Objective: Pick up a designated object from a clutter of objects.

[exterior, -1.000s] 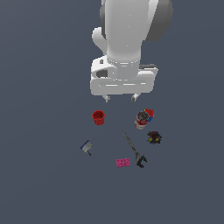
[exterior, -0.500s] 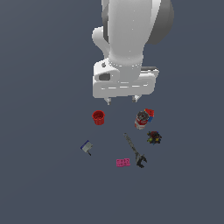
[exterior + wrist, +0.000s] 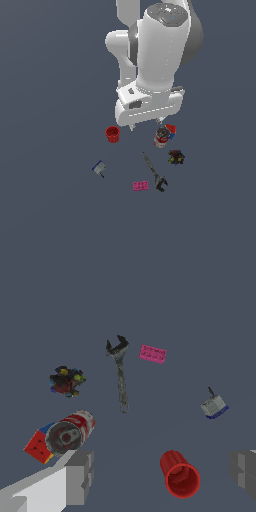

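Observation:
The designated object, a black spiky lump with yellow, green and red specks (image 3: 175, 157), lies at the exterior view's right of the clutter, apart from the other items; it also shows in the wrist view (image 3: 66, 381). My gripper (image 3: 146, 124) hangs open and empty above the clutter, between the red cup (image 3: 113, 134) and the red-and-silver can (image 3: 162, 137). It is up and to the exterior view's left of the lump. In the wrist view my gripper (image 3: 162, 466) has its grey fingers (image 3: 80, 476) spread wide, with the cup (image 3: 179, 475) between them and the can (image 3: 70, 432) beside one finger.
A dark wrench (image 3: 154, 172) lies beside the lump, with a pink flat brick (image 3: 141, 185) at its head. A blue-grey block (image 3: 99, 168) sits at the exterior view's left. A small red-and-blue cube (image 3: 171, 130) touches the can. The floor is plain dark grey.
My gripper has come down toward the clutter and shifted a little to the exterior view's right, turning slightly. The fingers stay open. No object has moved.

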`<state>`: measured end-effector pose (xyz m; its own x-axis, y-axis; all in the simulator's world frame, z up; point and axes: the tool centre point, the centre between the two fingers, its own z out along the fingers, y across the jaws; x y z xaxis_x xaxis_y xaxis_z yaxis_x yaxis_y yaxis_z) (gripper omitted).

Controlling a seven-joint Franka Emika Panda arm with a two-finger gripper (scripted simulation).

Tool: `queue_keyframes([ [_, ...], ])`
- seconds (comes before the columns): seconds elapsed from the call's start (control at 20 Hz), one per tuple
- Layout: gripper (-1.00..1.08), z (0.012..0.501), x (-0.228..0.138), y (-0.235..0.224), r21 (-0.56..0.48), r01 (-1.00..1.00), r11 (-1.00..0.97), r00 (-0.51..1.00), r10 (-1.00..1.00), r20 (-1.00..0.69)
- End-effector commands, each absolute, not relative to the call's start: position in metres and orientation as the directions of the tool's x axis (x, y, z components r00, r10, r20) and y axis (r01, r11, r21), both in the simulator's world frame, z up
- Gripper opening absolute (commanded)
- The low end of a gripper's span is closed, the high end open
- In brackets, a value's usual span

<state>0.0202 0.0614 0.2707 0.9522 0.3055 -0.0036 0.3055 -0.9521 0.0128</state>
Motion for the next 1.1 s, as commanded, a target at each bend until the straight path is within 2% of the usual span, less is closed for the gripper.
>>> queue_keyframes([
  [0.0,1.0,0.259,0.024,0.071,0.019,0.38,-0.925,0.925,0.38,-0.008],
  [0.5,1.0,0.2,0.034,0.12,0.029,0.697,-0.717,0.717,0.696,-0.026],
  [1.05,1.0,0.134,0.032,0.181,0.015,0.931,-0.366,0.366,0.93,-0.027],
])
